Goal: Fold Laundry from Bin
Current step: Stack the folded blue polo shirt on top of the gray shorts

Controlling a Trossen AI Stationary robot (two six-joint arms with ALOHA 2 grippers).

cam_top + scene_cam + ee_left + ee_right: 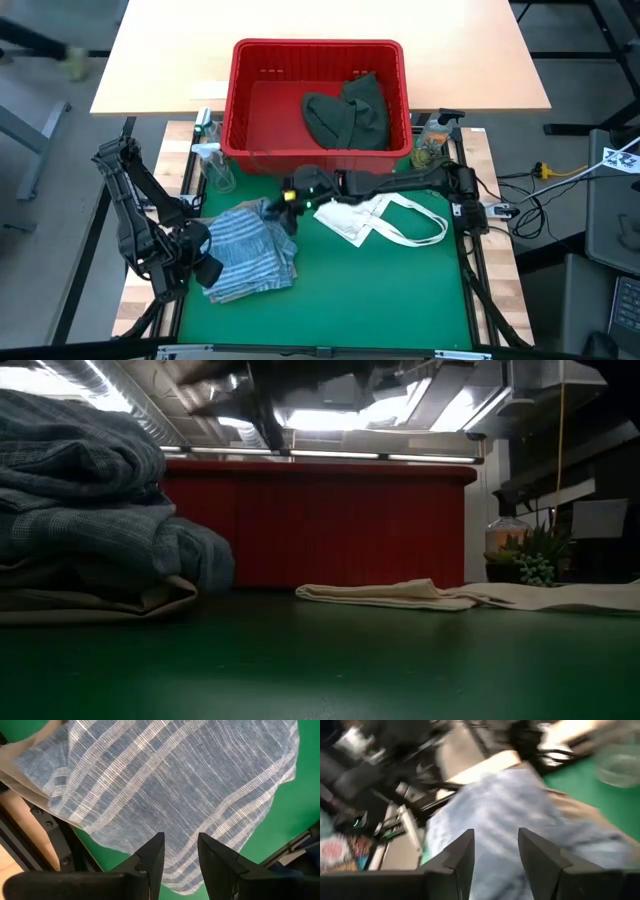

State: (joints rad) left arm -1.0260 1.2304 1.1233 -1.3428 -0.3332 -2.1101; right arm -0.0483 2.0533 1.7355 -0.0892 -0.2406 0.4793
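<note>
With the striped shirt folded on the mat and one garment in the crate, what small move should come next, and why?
Probably the right gripper, open above the folded blue-white striped shirt, should swing to the red plastic crate for the dark green garment, the only piece in it. The left gripper hangs open at the shirt's edge, holding nothing.

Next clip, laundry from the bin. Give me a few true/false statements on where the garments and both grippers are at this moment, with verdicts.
1. A dark green garment lies inside the red bin. True.
2. The blue-white striped shirt hangs over the bin's rim. False: it lies on the green mat, on a tan garment.
3. The left gripper is open above the striped shirt. True.
4. The right gripper is reaching into the bin. False: it is in front of the bin, near the shirt.
5. The white tote bag lies flat on the mat. True.
</note>
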